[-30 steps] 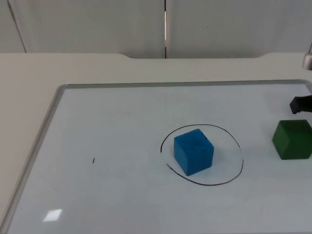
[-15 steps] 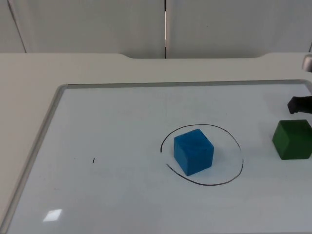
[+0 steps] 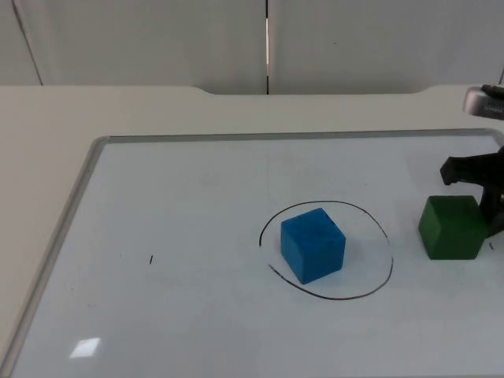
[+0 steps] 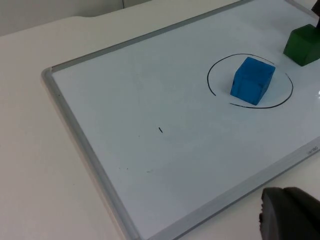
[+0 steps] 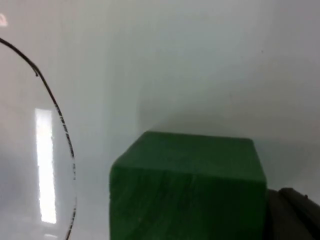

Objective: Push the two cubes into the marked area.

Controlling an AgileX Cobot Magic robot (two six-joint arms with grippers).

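Blue foam cube (image 3: pixel 313 244): sitting inside the hand-drawn black circle (image 3: pixel 385 240) on the white framed whiteboard (image 3: pixel 181 213). Green foam cube (image 3: pixel 451 227): lying just outside that circle. Right gripper (image 3: pixel 482 193): pressing against the green cube's outer side; finger state cannot be told. Left gripper (image 4: pixel 289 216): waiting beyond the board's edge, finger state likewise untellable.

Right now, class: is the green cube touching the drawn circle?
Apart. In the top view, bare whiteboard separates the green cube from the drawn circle; the right wrist view shows the same gap.
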